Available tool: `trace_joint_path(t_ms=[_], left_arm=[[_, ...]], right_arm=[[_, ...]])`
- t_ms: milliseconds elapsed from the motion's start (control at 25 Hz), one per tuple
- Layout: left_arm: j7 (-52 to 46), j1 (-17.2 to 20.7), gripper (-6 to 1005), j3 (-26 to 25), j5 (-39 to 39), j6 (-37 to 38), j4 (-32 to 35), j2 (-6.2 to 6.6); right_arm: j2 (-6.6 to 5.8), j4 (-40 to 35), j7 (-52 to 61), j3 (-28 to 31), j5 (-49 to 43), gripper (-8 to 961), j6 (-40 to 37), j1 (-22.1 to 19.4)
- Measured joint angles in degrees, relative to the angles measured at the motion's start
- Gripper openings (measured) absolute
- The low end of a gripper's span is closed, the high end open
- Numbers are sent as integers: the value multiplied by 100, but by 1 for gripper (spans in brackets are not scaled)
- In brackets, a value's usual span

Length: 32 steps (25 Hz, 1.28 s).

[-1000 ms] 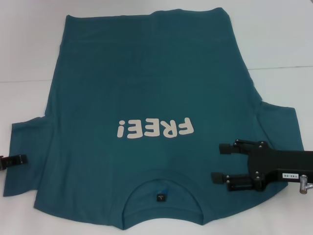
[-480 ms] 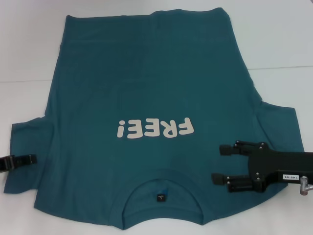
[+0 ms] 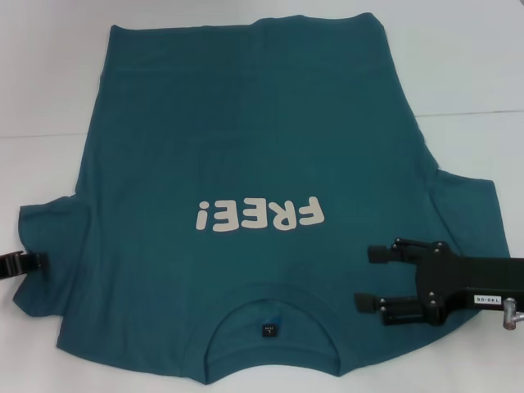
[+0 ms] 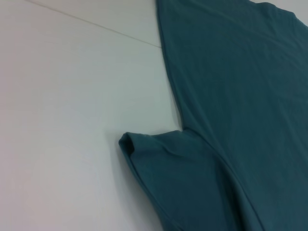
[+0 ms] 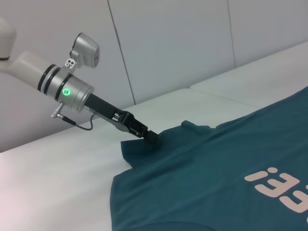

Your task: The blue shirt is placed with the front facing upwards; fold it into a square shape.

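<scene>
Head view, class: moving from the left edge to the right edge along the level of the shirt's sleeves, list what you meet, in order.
left gripper at the sleeve's edge → left sleeve → "FREE!" lettering → right gripper, open over the shirt → right sleeve of the blue shirt.

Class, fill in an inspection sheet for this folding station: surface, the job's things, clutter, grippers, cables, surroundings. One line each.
Surface: white table, a seam line running across it.
Job's things: blue shirt lies flat, front up, "FREE!" lettering showing, collar toward the robot; not yet folded.
Clutter: nothing seen.
Grippers: left gripper at the edge of the shirt's left sleeve, which is bunched there; open or shut cannot be told. Right gripper open, over the shirt's right shoulder area.
Cables: a thin black cable loops under the left arm's wrist.
Surroundings: pale panelled wall behind the table.
</scene>
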Motion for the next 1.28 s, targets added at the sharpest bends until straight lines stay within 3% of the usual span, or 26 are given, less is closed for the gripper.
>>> trace_joint_path(t_ms=[280, 480, 600, 840, 1000, 1280], left_arm=[[182, 2, 287, 1, 23, 12, -67, -4], [213, 12, 58, 6, 23, 57, -34, -4], [213, 14, -1, 17, 31, 193, 124, -17], [159, 116, -1, -1, 44, 561, 805, -95], [93, 68, -1, -3, 50, 826, 989, 27], [110, -110, -2, 16, 75, 933, 960, 364]], right_arm=[[7, -25, 127, -49, 0, 924, -30, -15], [7, -28, 130, -53, 0, 924, -81, -14], [7, -30, 130, -53, 0, 924, -113, -15], [6, -36, 138, -7, 26, 925, -134, -58], [1, -40, 139, -1, 45, 925, -146, -66], [-4, -40, 139, 1, 47, 925, -146, -67]])
